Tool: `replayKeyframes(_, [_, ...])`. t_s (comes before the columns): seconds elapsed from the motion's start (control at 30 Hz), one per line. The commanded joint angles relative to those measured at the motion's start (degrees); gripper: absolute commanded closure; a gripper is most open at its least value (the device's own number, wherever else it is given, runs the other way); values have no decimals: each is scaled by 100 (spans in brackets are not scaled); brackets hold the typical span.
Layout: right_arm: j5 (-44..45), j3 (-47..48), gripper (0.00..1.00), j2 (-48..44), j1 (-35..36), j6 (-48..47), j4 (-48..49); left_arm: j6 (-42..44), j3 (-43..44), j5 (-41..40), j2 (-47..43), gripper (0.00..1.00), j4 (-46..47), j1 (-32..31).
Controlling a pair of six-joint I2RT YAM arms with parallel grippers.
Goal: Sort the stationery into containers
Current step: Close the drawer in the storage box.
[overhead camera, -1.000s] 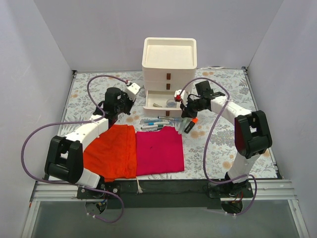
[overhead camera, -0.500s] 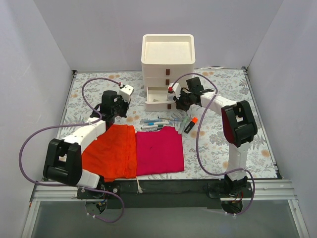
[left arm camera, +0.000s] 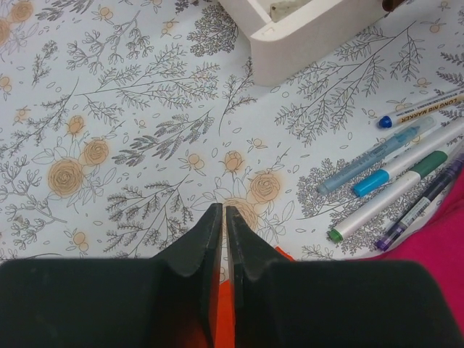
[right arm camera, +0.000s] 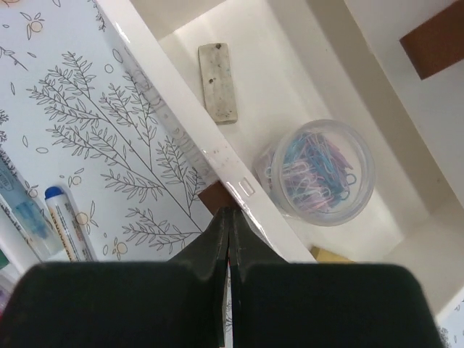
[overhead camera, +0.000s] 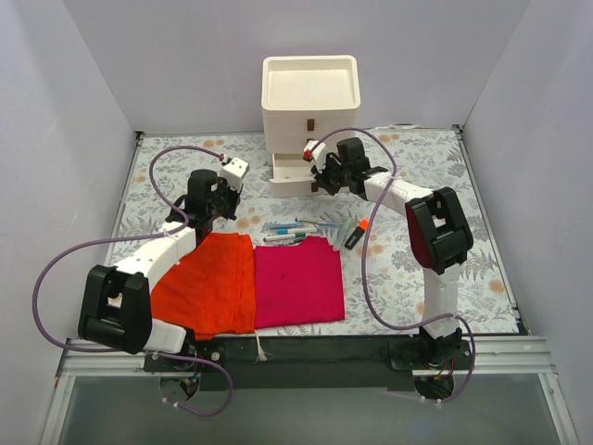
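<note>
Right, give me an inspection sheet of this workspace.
Surface: floral table cover, flat.
Job's things: pens and highlighter loose before the drawer unit; bottom drawer open, holding paper-clip tub and grey bar.
Clutter: orange cloth, magenta cloth, side by side.
Grippers: left gripper shut, empty, above the cover; right gripper shut, tips at the drawer's brown tab.
Cables: purple cables looping off both arms.
Surroundings: plain white walls.

The drawer (right arm camera: 210,148) is smooth glossy plastic, the tub (right arm camera: 319,174) clear plastic.

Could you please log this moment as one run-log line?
right hand: shut, at front of open drawer | left hand: shut, over table | pens: unsorted on table
</note>
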Motion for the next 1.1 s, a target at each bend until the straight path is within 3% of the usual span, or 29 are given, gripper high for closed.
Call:
replayKeyframes(0.0, [312, 324, 99, 144, 190, 80, 1378, 10, 20, 62, -12, 91, 35, 41])
replayKeyframes(0.13, [505, 649, 99, 530, 305, 115, 1598, 1, 55, 63, 23, 84, -8, 41])
replayKeyframes(0.53, [1620, 1396, 99, 1225, 305, -51, 2389, -25, 29, -25, 76, 84, -26, 76])
replayKeyframes(0.7, [1630, 1493, 99, 1278, 252, -25, 2442, -34, 64, 18, 190, 83, 62, 94])
replayKeyframes(0.73, [1561, 1432, 99, 1217, 252, 18, 2434, -34, 90, 88, 251, 80, 71, 94])
replayKeyframes(0.83, [1481, 1090, 99, 840, 261, 63, 2390, 194, 231, 387, 296, 31, 18, 94])
replayKeyframes(0.87, [1489, 889, 99, 621, 261, 71, 2363, 212, 292, 562, 304, 21, 0, 94])
replayKeyframes(0.93, [1507, 84, 97, -230, 226, 159, 2311, 134, 468, 764, 331, 21, 44, 94])
replayKeyframes(0.97, [1446, -209, 82, -573, 208, 325, 2258, 107, 503, 1140, 392, 20, 114, 94])
replayKeyframes(1.0, [1350, -499, 59, -1238, 121, 448, 2136, 81, 582, 1248, 453, 20, 289, 33])
replayKeyframes(1.03, [940, -989, 17, -1549, 50, 580, 2021, -33, 626, 1310, 506, 20, 403, -3])
replayKeyframes(1.07, [771, -1133, 2, -1822, -37, 1112, 1864, -225, 670, 1337, 568, 20, 761, -29])
